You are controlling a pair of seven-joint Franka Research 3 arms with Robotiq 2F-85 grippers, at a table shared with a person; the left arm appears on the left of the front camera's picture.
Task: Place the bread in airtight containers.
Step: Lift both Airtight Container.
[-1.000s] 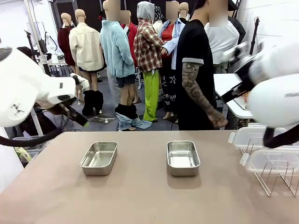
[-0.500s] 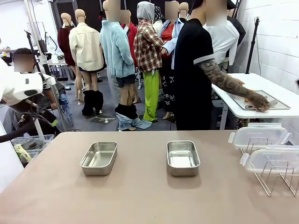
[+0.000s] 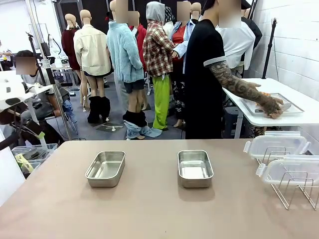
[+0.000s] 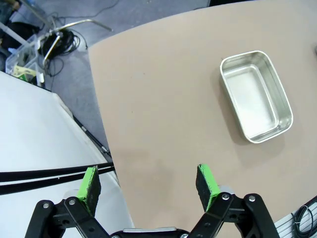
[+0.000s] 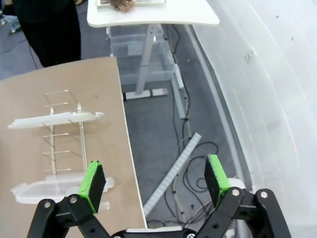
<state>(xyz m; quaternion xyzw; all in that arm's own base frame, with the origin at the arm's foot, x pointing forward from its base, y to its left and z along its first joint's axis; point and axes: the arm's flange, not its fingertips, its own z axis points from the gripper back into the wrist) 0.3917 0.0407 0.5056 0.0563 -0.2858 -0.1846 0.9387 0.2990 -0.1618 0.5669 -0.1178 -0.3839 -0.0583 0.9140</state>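
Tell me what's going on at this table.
Nothing is being handled on the table yet. Two steel pans sit empty and uncovered, their clear lids parked on a wire rack. The person has a hand on a tray at the white side table behind. The left tool and right tool hang open by the table's edges, holding nothing.

Two pans [image 3: 105, 169] [image 3: 195, 168] and two lids [image 3: 276, 145] [image 3: 294, 170]. One wire rack [image 3: 294, 191]. One tray [image 3: 295, 108] and one person [image 3: 204, 74] at the table.
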